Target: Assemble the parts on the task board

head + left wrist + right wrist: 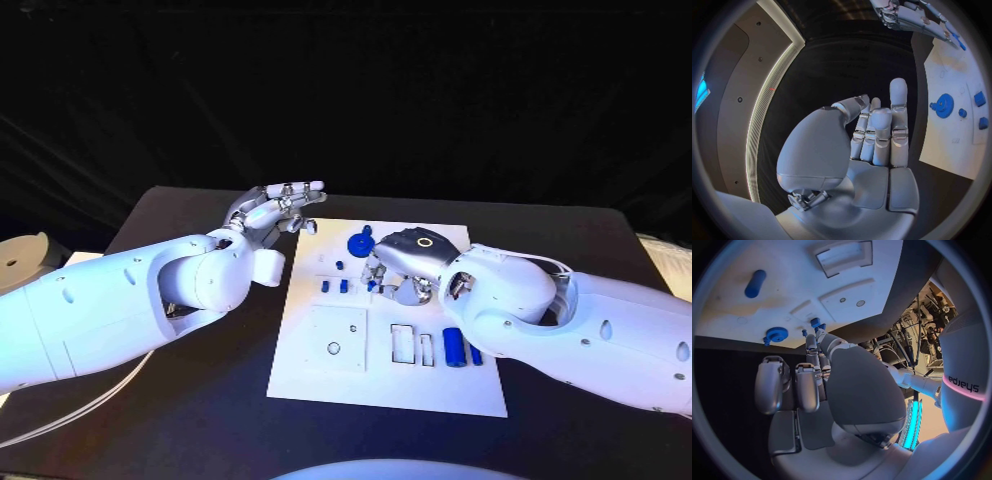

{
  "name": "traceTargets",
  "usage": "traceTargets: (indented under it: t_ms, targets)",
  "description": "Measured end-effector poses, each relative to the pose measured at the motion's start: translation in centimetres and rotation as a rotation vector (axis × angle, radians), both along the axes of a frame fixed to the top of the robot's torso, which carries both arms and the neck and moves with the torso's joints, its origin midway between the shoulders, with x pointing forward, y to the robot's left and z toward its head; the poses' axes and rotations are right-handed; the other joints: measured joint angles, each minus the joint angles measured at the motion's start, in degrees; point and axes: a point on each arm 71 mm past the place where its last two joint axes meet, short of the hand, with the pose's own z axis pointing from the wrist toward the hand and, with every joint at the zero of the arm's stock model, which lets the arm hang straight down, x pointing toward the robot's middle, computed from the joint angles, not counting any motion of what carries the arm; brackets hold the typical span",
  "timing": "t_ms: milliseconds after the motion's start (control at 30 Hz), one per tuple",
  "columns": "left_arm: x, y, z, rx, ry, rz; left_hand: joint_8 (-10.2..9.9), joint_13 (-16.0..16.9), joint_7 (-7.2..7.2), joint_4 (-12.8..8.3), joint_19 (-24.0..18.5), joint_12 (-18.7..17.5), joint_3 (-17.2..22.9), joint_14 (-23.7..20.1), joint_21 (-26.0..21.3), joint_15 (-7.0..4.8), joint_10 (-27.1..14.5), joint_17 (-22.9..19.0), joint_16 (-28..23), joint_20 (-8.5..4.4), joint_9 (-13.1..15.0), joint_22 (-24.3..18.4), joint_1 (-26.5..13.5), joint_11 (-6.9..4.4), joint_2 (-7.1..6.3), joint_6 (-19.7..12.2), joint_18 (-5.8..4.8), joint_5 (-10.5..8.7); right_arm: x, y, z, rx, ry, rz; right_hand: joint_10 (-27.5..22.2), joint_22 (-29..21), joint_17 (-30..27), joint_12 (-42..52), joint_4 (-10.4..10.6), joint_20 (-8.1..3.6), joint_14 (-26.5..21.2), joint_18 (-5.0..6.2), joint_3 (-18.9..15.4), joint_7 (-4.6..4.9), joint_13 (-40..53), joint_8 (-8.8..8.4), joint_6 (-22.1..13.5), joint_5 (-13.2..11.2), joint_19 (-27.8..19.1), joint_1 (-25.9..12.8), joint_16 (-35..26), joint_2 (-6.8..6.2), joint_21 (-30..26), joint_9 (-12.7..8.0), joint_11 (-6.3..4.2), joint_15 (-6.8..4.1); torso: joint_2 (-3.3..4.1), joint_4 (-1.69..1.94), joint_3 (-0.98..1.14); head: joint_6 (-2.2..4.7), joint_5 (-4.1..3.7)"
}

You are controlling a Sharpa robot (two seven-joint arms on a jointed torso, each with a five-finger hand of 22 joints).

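The right robot hand (404, 275) reaches down over the board (346, 385), seemingly pinching a small blue part (816, 322); the left robot hand (274, 212) waits aside, fingers apart, empty.

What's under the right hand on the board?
The right hand hovers over small blue parts on the task board; its fingers touch one. Anything beneath the palm is covered.

The right robot hand (401, 268) hides part of the task board (346, 372).
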Motion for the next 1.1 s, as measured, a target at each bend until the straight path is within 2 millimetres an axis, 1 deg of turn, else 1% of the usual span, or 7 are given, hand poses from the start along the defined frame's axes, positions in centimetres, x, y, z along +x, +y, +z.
traceTargets:
  t_ms: [67, 233, 367, 533, 667, 733, 1100]
  targets:
    - [0.0, -0.1, 0.0, -0.001, 0.000, -0.001, 0.0, 0.0, 0.00, 0.0, 0.0, 0.0, 0.0, 0.0, 0.0, 0.00, 0.0, 0.0, 0.0, 0.00, 0.0, 0.0, 0.0, 0.00, 0.00, 0.0, 0.00, 0.00, -0.2, 0.5, -0.7, 0.002, 0.017, 0.011, 0.0, -0.1, 0.0, 0.0, -0.3, 0.00, 0.0, 0.00, 0.3, 0.00, 0.0, -0.01, 0.0, 0.0, 0.0, -0.2, 0.0, -0.23, 0.0, 0.0, 0.00, 0.00, 0.00, 0.00, 0.00, -0.21, 0.47]
    - [-0.1, -0.2, 0.0, -0.002, 0.000, -0.005, 0.0, 0.0, 0.00, 0.0, 0.0, 0.0, 0.0, 0.0, 0.0, 0.00, -0.2, 0.0, 0.0, 0.00, 0.0, 0.0, 0.0, -0.21, 0.00, 0.0, -0.01, 0.00, -0.7, 1.4, -2.4, 0.001, 0.053, 0.028, 0.0, -0.1, 0.0, 0.0, -0.3, 0.00, 0.2, 0.00, 0.3, 0.00, 0.0, -0.05, 0.0, 0.0, 0.0, -0.3, 0.0, -0.30, 0.0, 0.2, 0.01, 0.21, 0.00, -0.04, 0.00, -0.51, 1.26]
    - [-0.1, -0.3, 0.0, -0.003, 0.000, -0.008, 0.0, 0.0, 0.00, 0.0, 0.0, 0.0, 0.0, 0.0, 0.0, 0.00, -0.2, 0.0, 0.0, 0.00, 0.0, 0.0, 0.0, -0.21, 0.00, 0.0, -0.01, 0.00, -1.0, 1.8, -3.5, -0.002, 0.078, 0.039, -0.2, -0.1, 0.0, 0.0, -0.5, 0.00, 0.2, 0.00, 0.5, 0.00, -0.1, -0.17, 0.0, 0.0, 0.0, -0.3, 0.0, -0.30, 0.0, 0.2, 0.21, 0.21, 0.01, -0.05, 0.03, -0.68, 1.63]
    - [-0.1, -0.3, 0.0, -0.003, 0.001, -0.008, 0.0, 0.0, 0.00, 0.0, 0.0, 0.0, 0.0, 0.0, 0.0, 0.00, -0.2, 0.0, 0.0, 0.00, 0.0, 0.0, 0.0, -0.21, 0.00, 0.0, 0.00, 0.00, -1.2, 2.0, -4.2, -0.008, 0.096, 0.050, -0.2, -0.1, 0.0, 0.0, -0.5, 0.00, 0.2, 0.00, 0.5, 0.02, -0.1, -0.25, 0.0, -0.1, 0.0, -0.3, 0.0, -0.30, 0.0, 0.2, 0.21, 0.21, 0.02, -0.12, 0.11, -0.81, 1.88]
    - [-0.1, -0.3, 0.0, -0.003, 0.001, -0.008, 0.0, 0.0, 0.00, 0.0, 0.0, 0.0, 0.0, 0.0, 0.0, 0.00, -0.2, 0.0, 0.0, 0.00, 0.0, 0.0, 0.0, -0.21, 0.00, 0.0, -0.01, 0.00, -1.3, 2.0, -4.4, -0.012, 0.103, 0.057, -0.2, -0.2, 0.0, 0.0, -0.5, 0.00, 0.2, 0.00, 0.5, 0.07, -0.1, -0.09, -0.1, 0.2, 0.0, -0.3, 0.0, -0.30, 0.0, 0.2, 0.21, 0.21, 0.03, -0.12, 0.10, -0.98, 1.98]
    - [-0.1, -0.3, 0.0, -0.003, 0.001, -0.007, 0.0, 0.0, 0.00, 0.0, 0.0, 0.0, 0.0, 0.0, 0.0, 0.00, -0.2, 0.0, 0.0, 0.00, 0.0, 0.0, 0.0, -0.21, 0.00, 0.0, 0.00, 0.00, -1.4, 2.1, -4.5, -0.013, 0.105, 0.060, -0.2, -0.2, 0.0, 0.0, -0.5, 0.00, 0.2, 0.00, 0.5, 0.07, -0.1, 0.01, -0.1, 0.2, 0.0, -0.3, 0.0, -0.30, 0.0, 0.2, 0.21, 0.21, 0.03, -0.13, 0.14, -1.02, 2.02]
    - [-0.1, -0.2, 0.0, -0.002, 0.003, -0.007, 0.0, 0.0, 0.21, 0.0, 0.0, 0.0, 0.0, 0.0, 0.0, 0.00, -0.2, -0.1, 0.0, 0.00, 0.0, 0.0, 0.0, -0.20, 0.00, -0.2, 0.00, 0.00, -1.5, 2.3, -4.8, -0.021, 0.117, 0.073, -0.2, -0.2, 0.0, -0.1, -0.6, 0.00, 0.2, 0.00, 0.6, 0.06, -0.2, 0.01, -0.1, 0.2, 0.0, -0.4, 0.0, -0.37, 0.0, 0.0, 0.22, 0.21, 0.06, -0.12, 0.15, -1.29, 2.14]
